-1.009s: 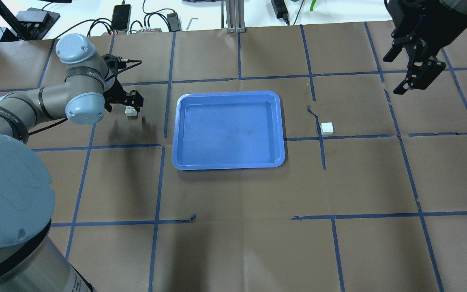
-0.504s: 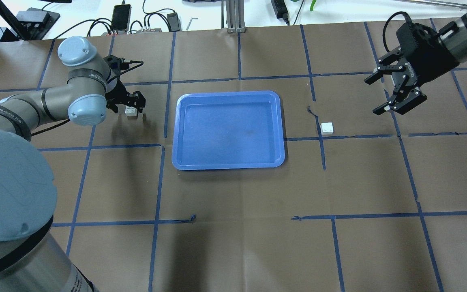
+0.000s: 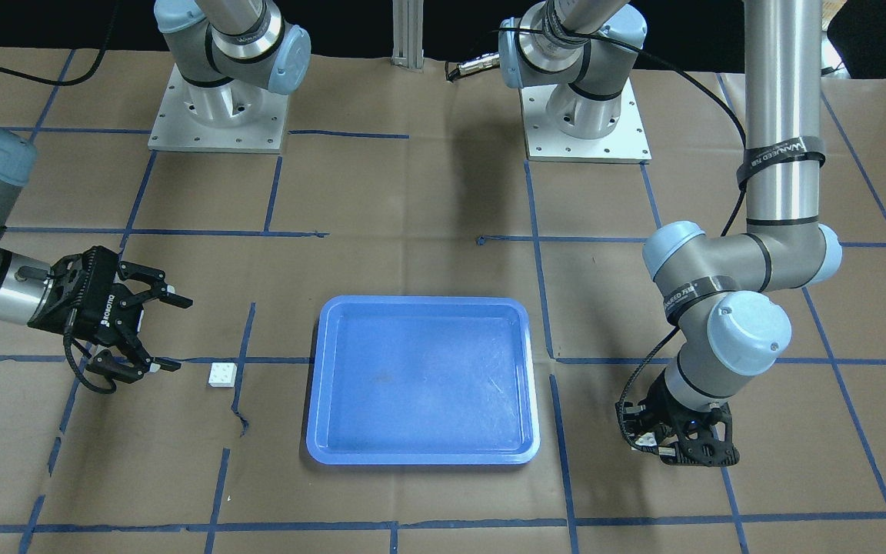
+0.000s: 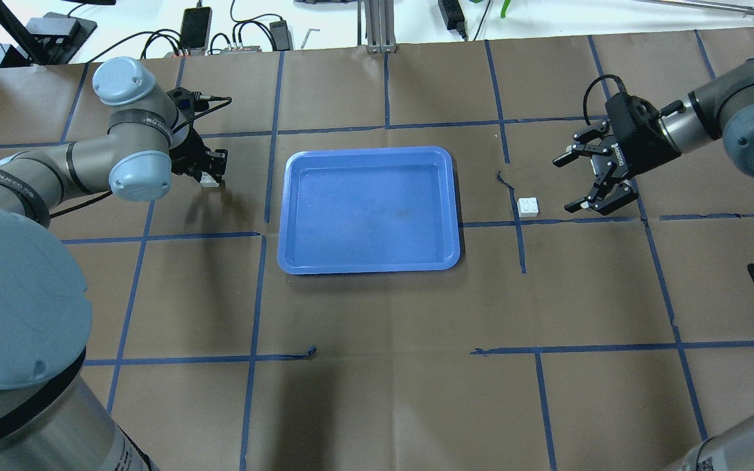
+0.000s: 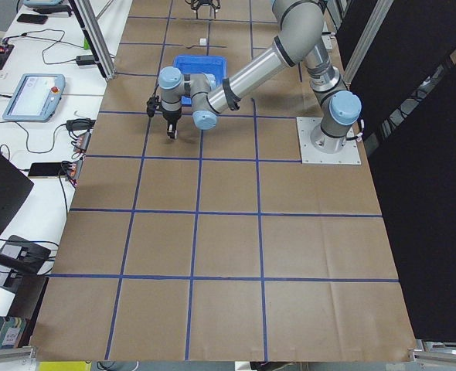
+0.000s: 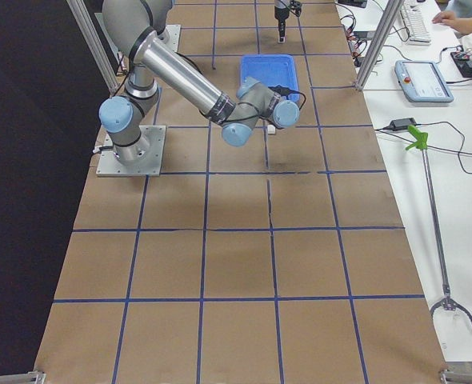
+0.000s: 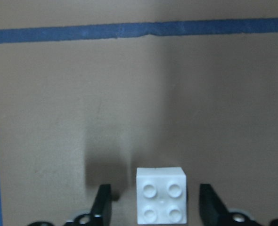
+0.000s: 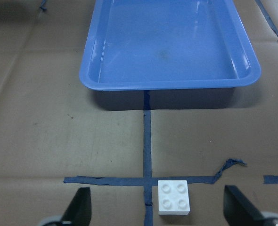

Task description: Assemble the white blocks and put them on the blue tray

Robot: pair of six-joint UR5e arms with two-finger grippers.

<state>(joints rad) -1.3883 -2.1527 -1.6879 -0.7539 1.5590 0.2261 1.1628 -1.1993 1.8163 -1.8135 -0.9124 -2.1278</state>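
White blocks (image 4: 529,207), small moulded-plastic squares with four round studs, lie on the paper-covered worktop (image 4: 383,392) either side of the glossy blue tray (image 4: 370,267), not yet joined. The left block (image 7: 161,201) sits between the fingers (image 7: 102,202) of the spread left claw (image 7: 154,200), gaps on both sides; the right block (image 8: 174,197) lies just ahead of the wide-spread right claw (image 4: 563,185), toward the tray.

brown paper table (image 4: 377,405) gridded with blue tape (image 4: 387,91), cables (image 4: 154,42) and a phone (image 4: 195,27) at its far edge
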